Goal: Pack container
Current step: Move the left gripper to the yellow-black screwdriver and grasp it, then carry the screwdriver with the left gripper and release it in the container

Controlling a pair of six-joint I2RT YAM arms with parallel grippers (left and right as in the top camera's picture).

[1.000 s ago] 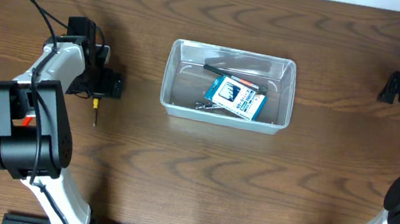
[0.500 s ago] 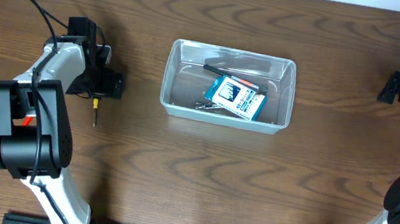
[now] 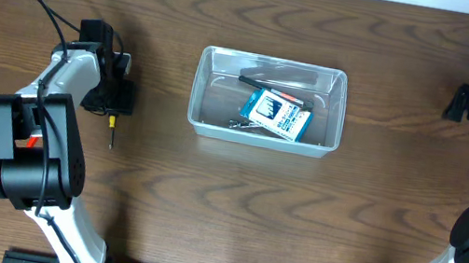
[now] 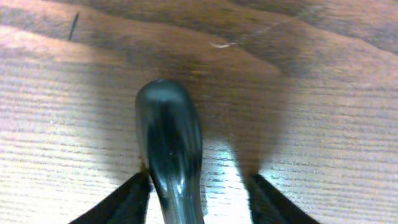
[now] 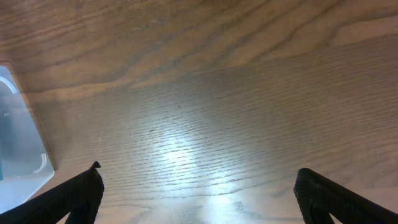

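The container (image 3: 195,97) is a clear rectangular bin at the table's middle, also showing at the left edge of the right wrist view (image 5: 18,137). Inside it lie a blue-and-white box (image 3: 277,113) and a thin black tool (image 3: 257,81). A screwdriver (image 3: 112,131) lies on the table left of the bin. Its dark glossy handle (image 4: 171,143) sits between the fingers of my left gripper (image 4: 199,177). One finger touches the handle; a gap shows at the other. My right gripper (image 5: 199,171) hangs open over bare wood at the far right (image 3: 461,101).
A black cable (image 3: 54,18) trails from the left arm toward the back left. The wooden table (image 3: 232,207) runs wide on all sides of the bin. Both arm bases stand at the front edge.
My left gripper's jaws have narrowed around the screwdriver handle. The arm itself has stayed in place, and the right arm has not moved.
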